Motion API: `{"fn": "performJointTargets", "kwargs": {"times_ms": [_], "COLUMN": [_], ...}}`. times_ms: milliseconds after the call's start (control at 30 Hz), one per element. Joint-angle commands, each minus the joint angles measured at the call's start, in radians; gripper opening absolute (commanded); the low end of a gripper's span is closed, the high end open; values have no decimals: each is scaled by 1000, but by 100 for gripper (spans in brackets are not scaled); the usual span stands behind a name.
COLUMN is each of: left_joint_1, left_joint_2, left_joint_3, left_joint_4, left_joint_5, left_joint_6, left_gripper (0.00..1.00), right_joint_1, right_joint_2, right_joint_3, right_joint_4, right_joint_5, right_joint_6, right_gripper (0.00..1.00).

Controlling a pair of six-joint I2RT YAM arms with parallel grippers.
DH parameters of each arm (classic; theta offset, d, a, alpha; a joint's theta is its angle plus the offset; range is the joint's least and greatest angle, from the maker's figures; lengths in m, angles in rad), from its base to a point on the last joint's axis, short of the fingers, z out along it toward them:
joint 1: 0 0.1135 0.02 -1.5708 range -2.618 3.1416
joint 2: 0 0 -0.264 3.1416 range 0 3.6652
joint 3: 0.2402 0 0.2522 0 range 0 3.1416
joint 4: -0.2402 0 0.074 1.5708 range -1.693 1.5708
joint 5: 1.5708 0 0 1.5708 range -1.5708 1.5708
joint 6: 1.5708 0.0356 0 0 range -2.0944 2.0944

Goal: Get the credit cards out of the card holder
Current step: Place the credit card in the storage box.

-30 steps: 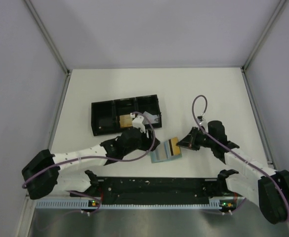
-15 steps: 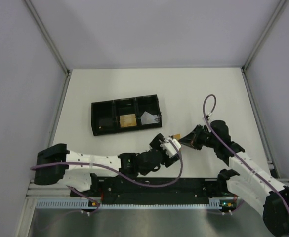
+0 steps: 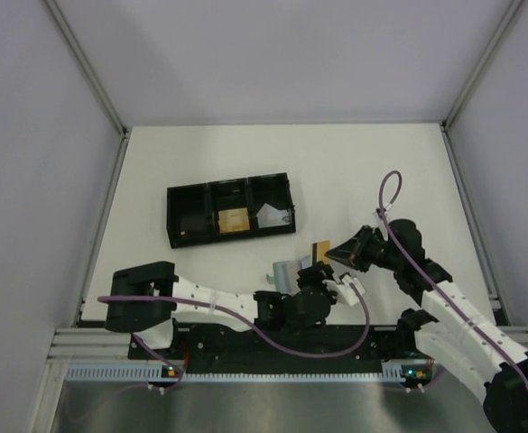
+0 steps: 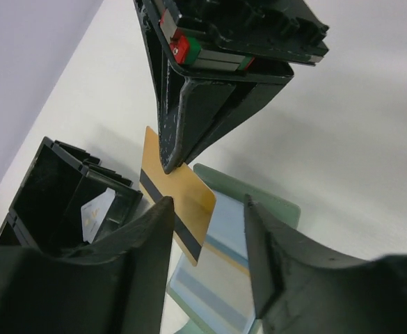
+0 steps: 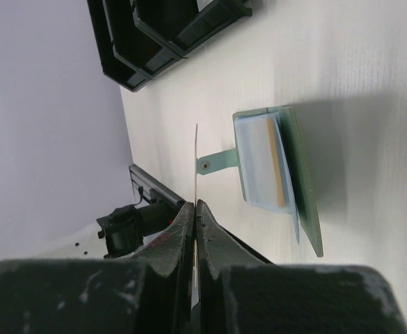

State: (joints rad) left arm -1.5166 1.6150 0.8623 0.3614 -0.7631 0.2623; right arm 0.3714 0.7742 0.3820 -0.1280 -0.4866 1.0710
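The table carries the long black tray at its far left. A tan card lies in the tray's middle compartment and a silvery card in the right-hand one.

Nearer to me the card holder lies half open on the table, its tab pointing away from the panels. At least one more card with an orange edge sits in its pocket.

My right gripper is clamped tight on the top edge of the striped card. It holds that card upright in the air above the holder, clear of the pocket.

My left gripper stands with its jaws apart, one on either side of the card's lower part. I see no pinch from it yet.

I judge this card to be very light, thin and stiff, but smooth. It could slide or pivot in a narrow pinch, and a hard sideways push would bow it. My left fingers should close flat on both faces, well in from the lower corner, before the right lets go.

The pocketed card will need a pull along the holder, with the holder pinned down.
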Motion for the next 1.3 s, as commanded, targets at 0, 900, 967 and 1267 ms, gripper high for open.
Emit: {"fn": "performJointTargets", "kwargs": {"times_ms": [0,900,967,1267], "left_joint_1": [-4,355,432,784], "left_joint_2": [39,-581,-654,-719], "left_joint_3": [60,-272,-304,-249], "left_joint_4": [45,-139,-147,-428], "left_joint_5": [-114,378,467,640], "left_joint_6": [46,-592,-632,-702], "left_gripper": [42,0,0,0], "right_joint_1": [12,11,11,11], "right_joint_2": [-26,-115,-127,-128], "right_joint_3": [54,279,273,207], "right_joint_4": [7,-99,-108,-52], "right_joint_5": [14,141,128,16], "right_joint_6": [20,-336,-387,-462], "right_gripper": [0,87,92,96]}}
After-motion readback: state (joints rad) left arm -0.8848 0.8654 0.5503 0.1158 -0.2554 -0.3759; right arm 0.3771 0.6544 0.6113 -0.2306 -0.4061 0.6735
